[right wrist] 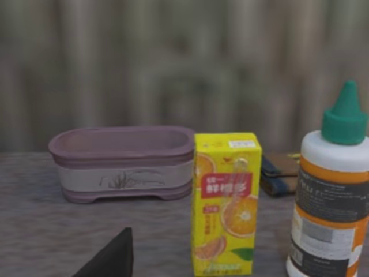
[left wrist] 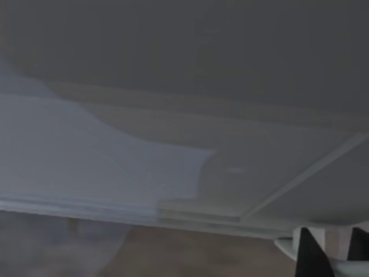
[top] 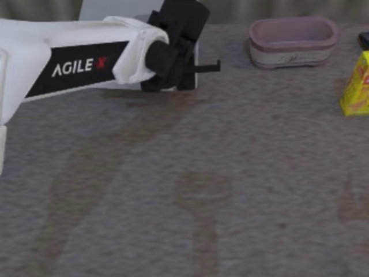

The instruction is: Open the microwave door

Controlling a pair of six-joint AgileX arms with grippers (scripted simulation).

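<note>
- Left arm (top: pixel 75 63) reaches in from the top view's left, stretched across the far part of the tabletop (top: pixel 190 190), its black wrist right up against the microwave (top: pixel 115 10).
- Left end effector (top: pixel 202 67): only a thin black finger pokes out past the white door edge. Can't tell if it's clenched or released.
- The microwave sits at the far edge, left of centre, mostly hidden under the arm; just a white-grey top panel shows.
- Left wrist view is filled by the microwave door (left wrist: pixel 173 156), a pale grey surface with a white frame edge, very close up.
- Right end effector (right wrist: pixel 109 259) is only a dark corner in its own view; can't tell its state either.
- Pink tub (top: pixel 293 40) and yellow juice carton (top: pixel 356 85) sit off to the right.
</note>
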